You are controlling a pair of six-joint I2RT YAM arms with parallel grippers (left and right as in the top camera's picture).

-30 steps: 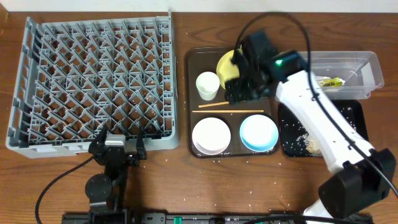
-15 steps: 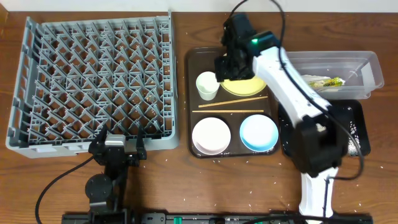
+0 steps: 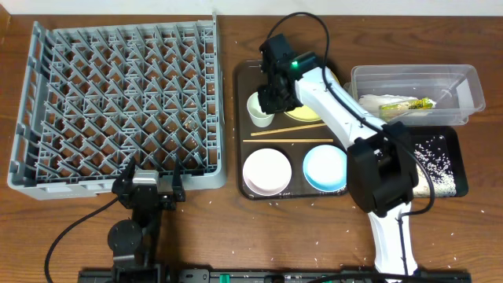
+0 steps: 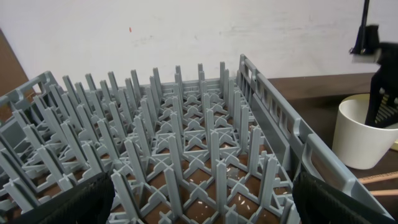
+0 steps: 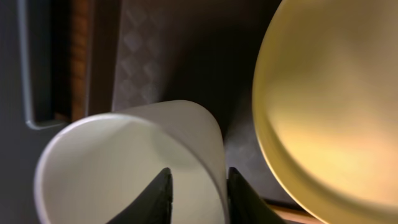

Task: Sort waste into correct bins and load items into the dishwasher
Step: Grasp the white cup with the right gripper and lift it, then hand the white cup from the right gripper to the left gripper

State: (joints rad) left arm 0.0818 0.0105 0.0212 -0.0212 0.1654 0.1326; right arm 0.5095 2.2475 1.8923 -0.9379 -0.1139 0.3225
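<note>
My right gripper (image 3: 273, 98) is closing and straddles the rim of the small white cup (image 3: 259, 108), with one finger inside and one outside the wall (image 5: 196, 174). The cup (image 5: 124, 168) stands upright on the brown serving tray (image 3: 240, 126). The yellow plate (image 3: 308, 112) lies just right of it (image 5: 329, 106). The chopsticks (image 3: 291, 134), white bowl (image 3: 266, 171) and light blue bowl (image 3: 326, 168) lie on the same tray. My left gripper (image 4: 202, 196) is open and empty at the near edge of the grey dish rack (image 3: 118, 94).
The clear tub (image 3: 465, 79) at the far right holds the green-and-yellow wrapper (image 3: 410, 103). The black tray (image 3: 454, 177) in front of it holds rice grains (image 3: 432, 161). Loose grains lie on the table. The cup also shows in the left wrist view (image 4: 364, 134).
My right arm has swung left from over the yellow plate to the white cup, and its fingers now straddle the cup's rim. The left arm has not moved.
</note>
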